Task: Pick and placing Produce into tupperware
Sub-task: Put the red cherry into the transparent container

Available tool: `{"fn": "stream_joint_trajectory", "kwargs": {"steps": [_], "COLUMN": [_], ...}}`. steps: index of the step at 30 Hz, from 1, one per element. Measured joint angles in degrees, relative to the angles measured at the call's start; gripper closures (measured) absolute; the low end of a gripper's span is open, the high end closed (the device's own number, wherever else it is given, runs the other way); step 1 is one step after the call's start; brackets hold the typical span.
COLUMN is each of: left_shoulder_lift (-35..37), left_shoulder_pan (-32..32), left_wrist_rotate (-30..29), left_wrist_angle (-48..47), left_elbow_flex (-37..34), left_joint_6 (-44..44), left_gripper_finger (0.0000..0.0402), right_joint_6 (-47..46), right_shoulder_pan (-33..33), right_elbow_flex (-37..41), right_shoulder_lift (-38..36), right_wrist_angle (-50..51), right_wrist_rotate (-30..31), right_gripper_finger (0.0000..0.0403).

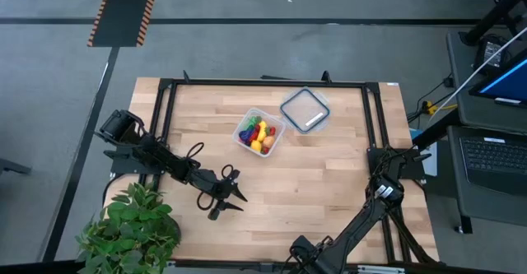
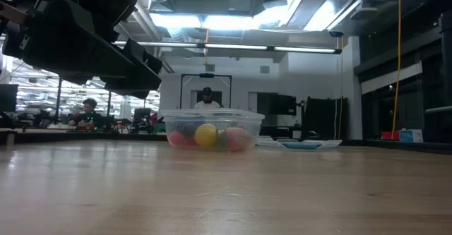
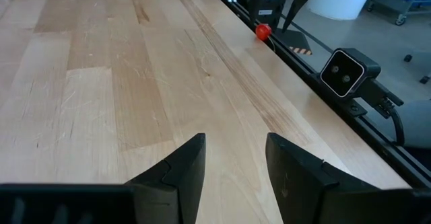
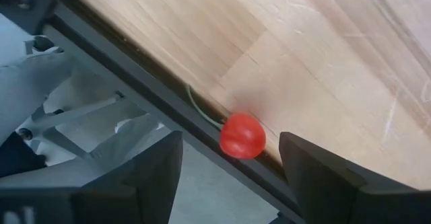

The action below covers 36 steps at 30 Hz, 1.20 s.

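The clear tupperware (image 1: 260,132) stands on the wooden table toward its far side, with several small produce pieces (image 2: 205,135) inside, red, yellow and green. One small red produce piece (image 4: 242,135) with a thin green stem lies at the table's near edge against the black rail; the left wrist view shows it far off (image 3: 262,31). My right gripper (image 4: 230,140) points down over it, open, one finger on each side, apart from it. My left gripper (image 3: 236,150) hovers open above bare wood at the table's near left (image 1: 240,190).
The flat clear lid (image 1: 305,109) lies to the right of the tupperware, toward the far edge. A leafy potted plant (image 1: 132,229) stands at the near left corner. A black frame rail (image 4: 135,83) borders the table. People sit in the room beyond.
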<state>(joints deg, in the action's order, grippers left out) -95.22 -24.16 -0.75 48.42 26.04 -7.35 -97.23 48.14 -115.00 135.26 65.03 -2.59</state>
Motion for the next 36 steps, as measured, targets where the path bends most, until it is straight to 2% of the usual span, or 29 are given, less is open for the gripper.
{"fn": "stream_joint_trajectory", "kwargs": {"steps": [24,28,36], "left_shoulder_lift": [0.0,0.0,0.0], "left_shoulder_pan": [0.0,0.0,0.0], "left_wrist_rotate": [0.0,0.0,0.0], "left_wrist_angle": [0.0,0.0,0.0], "left_elbow_flex": [0.0,0.0,0.0], "left_joint_6": [-0.2,-0.2,-0.2], "left_gripper_finger": [0.0253,0.0253,0.0253], "right_joint_6": [0.0,0.0,0.0], "right_shoulder_pan": [0.2,0.2,0.2], "right_elbow_flex": [0.1,0.1,0.1], "right_shoulder_lift": [1.8,1.8,1.8], "right_wrist_angle": [1.2,1.2,1.2], "right_wrist_rotate": [0.0,-0.1,-0.5], "right_gripper_finger": [0.0159,0.0188,0.0293]}}
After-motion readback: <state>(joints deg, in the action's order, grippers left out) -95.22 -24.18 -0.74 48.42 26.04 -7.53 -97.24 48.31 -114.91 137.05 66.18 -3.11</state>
